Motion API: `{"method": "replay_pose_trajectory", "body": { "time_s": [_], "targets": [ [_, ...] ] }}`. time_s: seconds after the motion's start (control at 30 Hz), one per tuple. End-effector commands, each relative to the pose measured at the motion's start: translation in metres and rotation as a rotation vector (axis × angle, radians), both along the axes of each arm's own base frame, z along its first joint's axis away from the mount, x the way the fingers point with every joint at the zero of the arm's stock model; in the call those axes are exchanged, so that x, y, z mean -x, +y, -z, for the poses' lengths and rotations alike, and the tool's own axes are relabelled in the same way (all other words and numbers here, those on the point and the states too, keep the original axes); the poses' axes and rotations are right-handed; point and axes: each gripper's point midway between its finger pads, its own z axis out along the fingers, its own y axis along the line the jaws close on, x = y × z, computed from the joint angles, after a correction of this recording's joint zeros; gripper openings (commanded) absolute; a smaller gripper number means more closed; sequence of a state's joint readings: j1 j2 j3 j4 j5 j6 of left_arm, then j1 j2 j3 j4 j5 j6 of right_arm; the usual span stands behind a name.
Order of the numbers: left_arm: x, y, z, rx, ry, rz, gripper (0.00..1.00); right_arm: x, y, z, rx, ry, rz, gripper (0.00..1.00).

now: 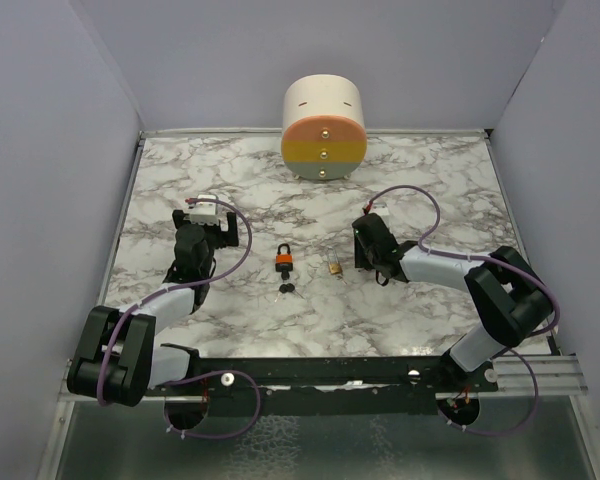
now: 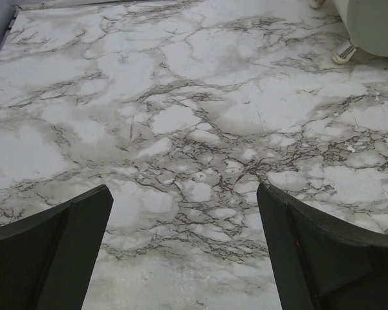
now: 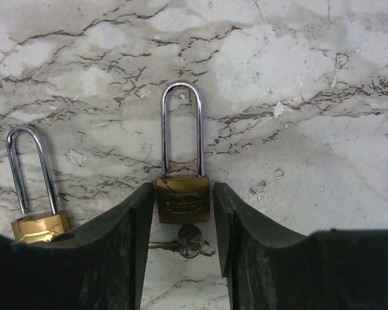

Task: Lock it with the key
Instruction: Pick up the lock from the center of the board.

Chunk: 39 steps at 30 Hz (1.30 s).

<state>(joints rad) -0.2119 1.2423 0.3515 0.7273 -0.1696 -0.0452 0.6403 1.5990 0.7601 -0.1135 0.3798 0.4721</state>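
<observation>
The brass padlock (image 3: 183,200) lies flat on the marble table (image 1: 430,190), right of centre, its steel shackle pointing away from the right gripper (image 3: 183,188). A small key (image 3: 184,244) lies at the foot of its body, between the two dark fingers. Those fingers stand partly apart, one on each side of the lock's body and very close to it; I cannot tell whether they are pinching it or only flanking it. A second padlock (image 3: 40,226), gold-bodied, lies just beside, half hidden behind the finger on its side. From overhead an orange-bodied padlock (image 1: 284,259) shows near the table's middle; whether it is that same one I cannot tell. The left gripper (image 2: 184,190) hangs wide open over bare marble, well apart. A cream drum (image 1: 323,125) stands at the far edge
</observation>
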Motion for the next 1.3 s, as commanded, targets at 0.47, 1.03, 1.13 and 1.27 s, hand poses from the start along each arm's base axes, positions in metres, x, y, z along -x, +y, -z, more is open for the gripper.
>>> {"method": "replay_pose_trajectory", "body": {
  "time_s": [0.47, 1.03, 1.13, 1.27],
  "targets": [
    [-0.004, 0.004, -0.009, -0.01, -0.026, -0.029, 0.99, 0.029, -0.014, 0.024, 0.049, 0.129, 0.021, 0.41],
    [-0.006, 0.004, -0.007, -0.012, -0.02, -0.033, 0.99, 0.034, -0.022, 0.022, 0.064, 0.142, 0.068, 0.23],
    [-0.006, 0.005, -0.007, -0.012, -0.02, -0.036, 0.99, 0.034, -0.022, 0.022, 0.065, 0.144, 0.067, 0.01],
    [-0.006, 0.005, -0.009, -0.011, -0.024, -0.04, 0.99, 0.032, -0.019, 0.021, 0.061, 0.143, 0.052, 0.01]
  ]
}}
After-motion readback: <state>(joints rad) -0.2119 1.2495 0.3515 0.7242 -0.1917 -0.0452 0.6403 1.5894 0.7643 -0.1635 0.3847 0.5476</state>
